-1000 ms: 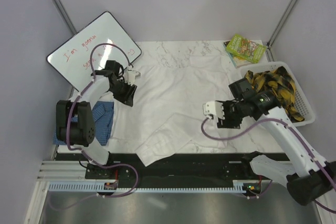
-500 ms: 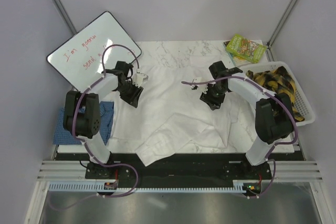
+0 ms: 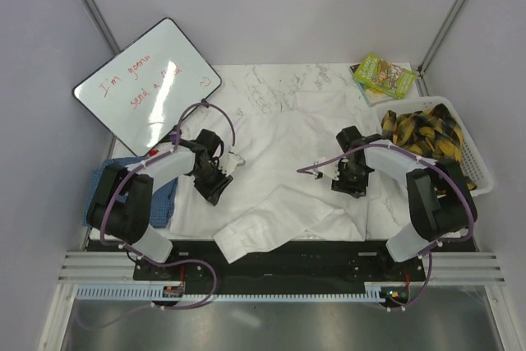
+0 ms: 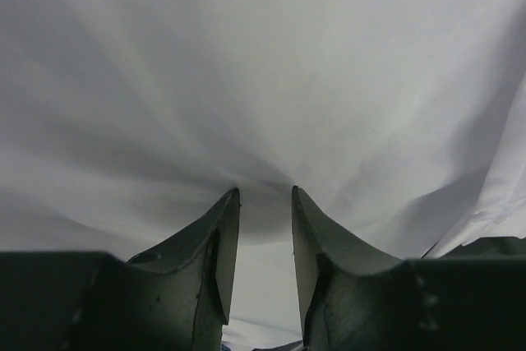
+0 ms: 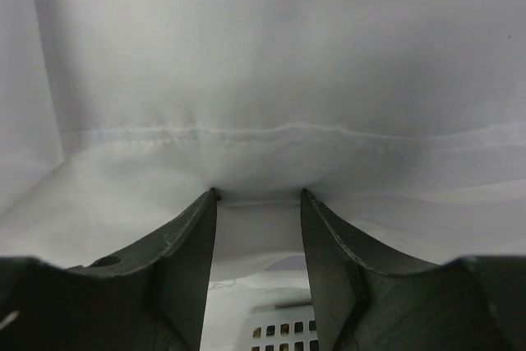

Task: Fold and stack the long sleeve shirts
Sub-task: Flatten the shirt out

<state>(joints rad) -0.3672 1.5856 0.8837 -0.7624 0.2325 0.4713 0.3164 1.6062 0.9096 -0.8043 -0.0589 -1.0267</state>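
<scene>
The large white shirt [image 3: 279,141] lies spread over the middle of the marble table, its near part bunched into a fold [image 3: 279,219]. The blue check shirt [image 3: 163,192] lies at the table's left edge, partly under my left arm. My left gripper [image 3: 215,183] is on the white shirt's left side, its narrow jaws part open over the white cloth [image 4: 263,63]. My right gripper [image 3: 349,178] is on the shirt's right side, its jaws part open over a hemmed fold of white cloth [image 5: 263,55] at the tips [image 5: 258,193].
A white basket [image 3: 479,172] holding yellow-and-black checked cloth [image 3: 423,133] stands at the right edge; the basket also shows low in the right wrist view [image 5: 288,330]. A whiteboard [image 3: 144,80] leans at the back left. A green book [image 3: 382,74] lies at the back right.
Both grippers have moved from the shirt's far part toward the near edge. The right arm came down onto the shirt. The shirt's near fold has shifted.
</scene>
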